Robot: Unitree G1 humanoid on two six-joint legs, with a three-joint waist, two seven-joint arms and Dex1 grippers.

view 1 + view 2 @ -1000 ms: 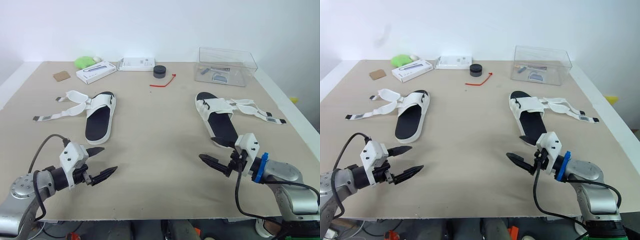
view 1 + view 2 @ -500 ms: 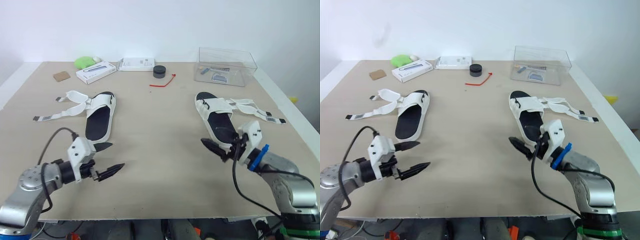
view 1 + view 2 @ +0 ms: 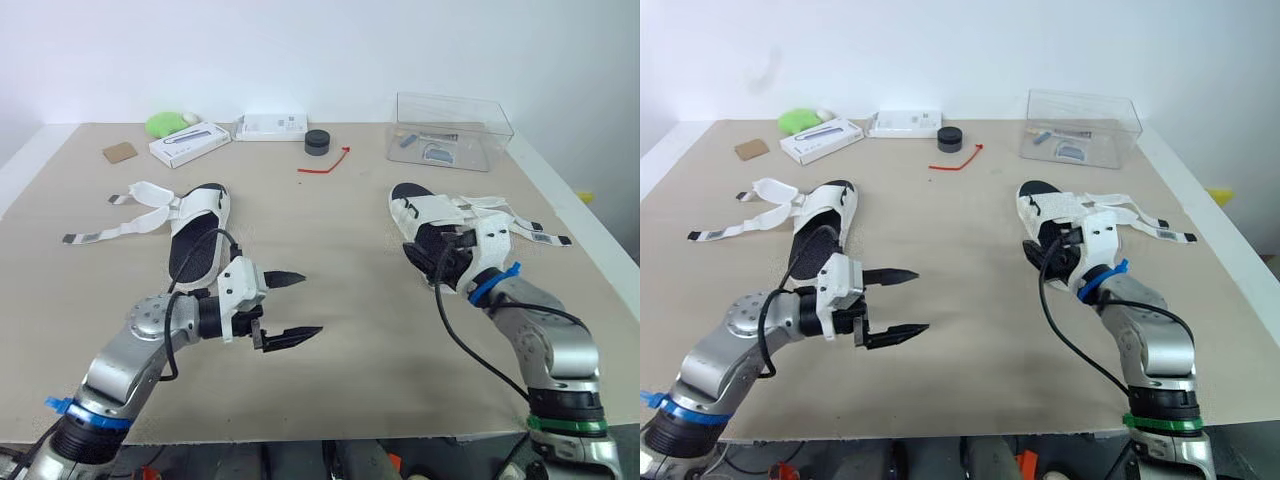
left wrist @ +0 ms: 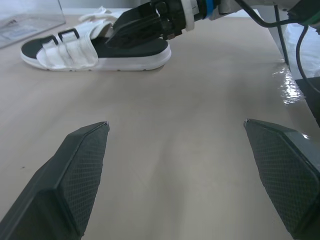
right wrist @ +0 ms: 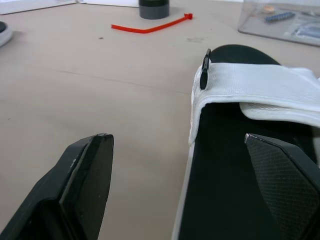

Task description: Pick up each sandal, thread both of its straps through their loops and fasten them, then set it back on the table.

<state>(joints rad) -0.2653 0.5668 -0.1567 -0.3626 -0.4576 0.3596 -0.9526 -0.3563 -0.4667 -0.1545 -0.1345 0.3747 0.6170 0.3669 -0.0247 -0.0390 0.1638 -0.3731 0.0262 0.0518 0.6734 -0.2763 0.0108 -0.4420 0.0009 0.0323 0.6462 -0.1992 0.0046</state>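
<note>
Two white strap sandals with black footbeds lie well apart on the beige table (image 3: 330,220), both unfastened, as the robot reaches for the first of them. The right-hand sandal (image 3: 432,222) sits on the robot's right, toe toward the far edge, its two loose straps (image 3: 510,222) trailing outward across the tabletop. The right gripper (image 5: 175,135) is at this sandal's heel end with its fingers spread wide, one over bare table and one over the footbed, holding nothing. A black loop (image 5: 205,68) stands at the inner edge of the sandal's white band.

The left-hand sandal (image 3: 198,235) lies untouched on the robot's left, its own two straps (image 3: 120,225) splayed outward. The left gripper (image 3: 311,302) hovers agape and empty over bare table between the pair.

The step in hand appears to be the first pick-up. The next move likely calls for the right fingers to close on the sole's edge and lift, so the left claw can reach a strap end.

At the far edge sit one clear plastic box (image 3: 455,130), two flat white cartons (image 3: 192,143), one black round puck (image 3: 318,142), one red plastic strip (image 3: 325,165), one green lump (image 3: 165,124) and one brown card square (image 3: 120,152).
</note>
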